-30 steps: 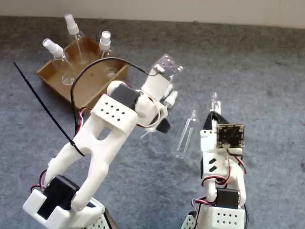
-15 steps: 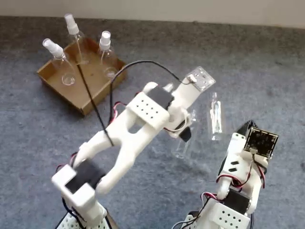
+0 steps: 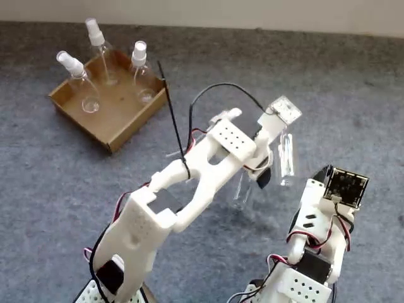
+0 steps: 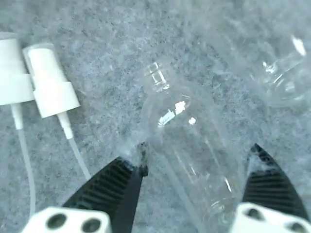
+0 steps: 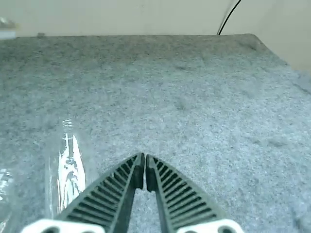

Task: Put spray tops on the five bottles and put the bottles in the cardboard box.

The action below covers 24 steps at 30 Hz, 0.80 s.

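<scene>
1. My left fingers (image 4: 116, 184) are spread wide around the open-necked bottle (image 4: 187, 131), which lies on its side on the grey tabletop (image 4: 97, 29). I judge the step is to grasp it. To do it well, I should settle both tips level at the body's widest part. Then I should close slowly and squarely, because smooth round plastic will likely roll away from a skewed pinch.
2. The bottle fills the middle of the left wrist frame, between my fingers, with its neck pointing away toward the top. It sits nearer the lower-left finger, but I cannot tell whether they touch.
3. Two spray tops (image 4: 51, 82) lie side by side at upper left, just beside the neck.
4. A second bare bottle (image 4: 272, 73) lies at upper right.
5. My right fingers (image 5: 138, 170) are pressed together on nothing, apart from both bottles.
6. Farthest off, at the high frame's upper left, the cardboard box (image 3: 126, 129) holds three topped bottles (image 3: 140, 66).
</scene>
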Motion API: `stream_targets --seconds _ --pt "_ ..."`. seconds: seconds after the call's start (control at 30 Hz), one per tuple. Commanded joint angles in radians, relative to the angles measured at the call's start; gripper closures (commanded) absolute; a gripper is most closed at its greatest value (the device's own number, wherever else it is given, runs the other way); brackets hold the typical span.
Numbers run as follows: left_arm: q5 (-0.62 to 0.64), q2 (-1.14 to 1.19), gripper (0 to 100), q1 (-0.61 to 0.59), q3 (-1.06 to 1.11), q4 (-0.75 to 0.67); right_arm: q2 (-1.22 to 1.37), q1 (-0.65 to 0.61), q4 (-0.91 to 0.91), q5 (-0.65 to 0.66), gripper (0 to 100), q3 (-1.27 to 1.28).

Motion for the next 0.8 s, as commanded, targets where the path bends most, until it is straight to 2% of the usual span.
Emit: stream_targets --seconds 0.0,0.17,0.37,0.43,0.57,0.77 --pt "0.012 0.067 73 -0.036 -0.111 0.008 -0.013 0.013 0.004 0.002 99.4 0.130" --pt "0.009 0.102 74 -0.077 -0.147 0.008 -0.013 0.012 0.004 0.002 99.4 0.130" --pt "0.006 0.107 94 -0.099 -0.150 0.008 -0.013 0.012 0.004 0.002 99.4 0.130" --pt "0.006 0.107 93 -0.099 -0.150 0.012 -0.013 0.012 0.004 0.002 99.4 0.130" --pt "0.006 0.104 90 -0.094 -0.208 0.120 -0.012 0.010 0.004 0.002 99.4 0.130" --pt "0.005 0.104 90 -0.108 -0.487 0.370 -0.012 0.007 0.004 0.002 99.4 0.130"
